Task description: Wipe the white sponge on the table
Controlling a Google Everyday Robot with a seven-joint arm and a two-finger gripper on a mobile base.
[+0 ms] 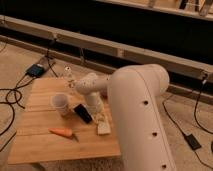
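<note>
The white sponge (pixel 104 128) lies flat on the table (pixel 45 147), near its right edge and just right of the black phone. My gripper (pixel 101 119) comes down from the white arm (pixel 135 110) onto the sponge's far end. It is shut on the sponge, and its fingers are mostly hidden behind the wrist. The arm's bulky forearm fills the right foreground and covers the table's right edge.
A black phone (pixel 83 113) lies left of the sponge. A translucent white cup (pixel 61 104) stands further left, an orange carrot (pixel 62 132) lies near the front, and a clear bottle (pixel 69 76) stands at the back edge. Cables (pixel 10 97) and a power brick (pixel 192 141) lie on the floor.
</note>
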